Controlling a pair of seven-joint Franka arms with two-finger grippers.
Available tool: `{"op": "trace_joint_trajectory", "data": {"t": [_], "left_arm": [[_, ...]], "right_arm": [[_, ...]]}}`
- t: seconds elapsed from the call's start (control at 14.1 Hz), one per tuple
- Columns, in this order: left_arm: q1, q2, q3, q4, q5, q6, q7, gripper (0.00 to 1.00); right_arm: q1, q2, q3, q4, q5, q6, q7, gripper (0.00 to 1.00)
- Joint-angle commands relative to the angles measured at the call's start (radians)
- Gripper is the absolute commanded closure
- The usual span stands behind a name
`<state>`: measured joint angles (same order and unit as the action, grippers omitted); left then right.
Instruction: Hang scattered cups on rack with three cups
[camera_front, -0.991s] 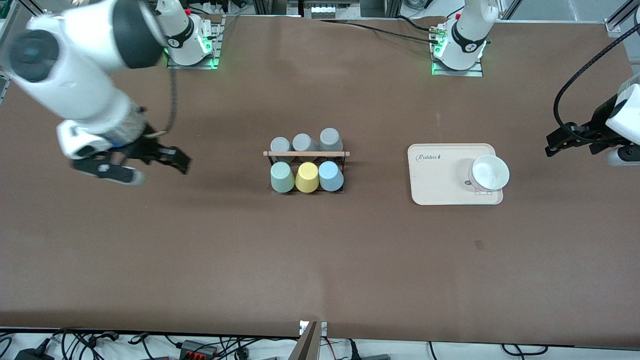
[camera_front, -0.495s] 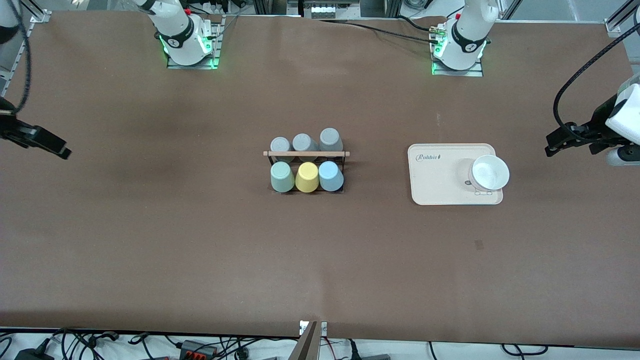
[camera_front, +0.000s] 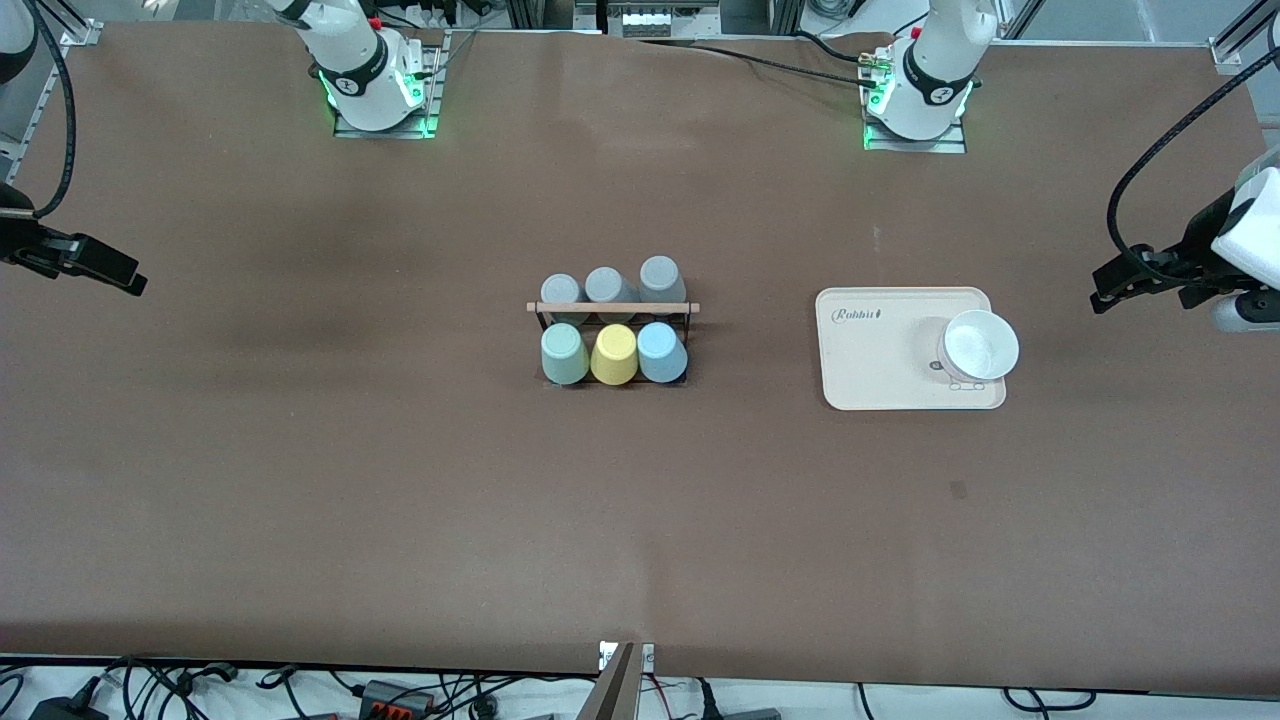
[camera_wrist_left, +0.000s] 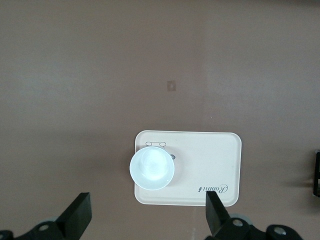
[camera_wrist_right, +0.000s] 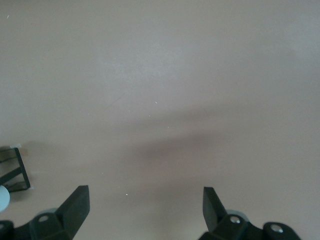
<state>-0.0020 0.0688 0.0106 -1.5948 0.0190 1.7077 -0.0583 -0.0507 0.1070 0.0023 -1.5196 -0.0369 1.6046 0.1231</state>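
Looks finished: the mint cup and blue cup sit on the rack flanking a yellow cup, probably pegged. Left gripper and right gripper hang wide at opposite surface ends, jaws apart, empty.

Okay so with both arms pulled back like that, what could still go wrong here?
Little seems at stake. The mint cup and the blue cup sit close against the yellow cup on the rack, so a knock could shake several loose. The open right gripper and open left gripper hold nothing.
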Motion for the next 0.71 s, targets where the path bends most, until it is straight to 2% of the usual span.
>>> {"op": "trace_joint_trajectory", "data": {"t": [0.0, 0.64], "left_arm": [[0.007, -0.015, -0.001, -0.001, -0.021, -0.007, 0.011, 0.0], [0.007, -0.015, 0.0, -0.004, -0.017, -0.01, 0.011, 0.0]], "right_arm": [[-0.003, 0.0, 0.01, 0.009, -0.015, 0.006, -0.028, 0.0], [-0.011, 0.003, 0.008, 0.009, -0.008, 0.001, -0.026, 0.0]]}}
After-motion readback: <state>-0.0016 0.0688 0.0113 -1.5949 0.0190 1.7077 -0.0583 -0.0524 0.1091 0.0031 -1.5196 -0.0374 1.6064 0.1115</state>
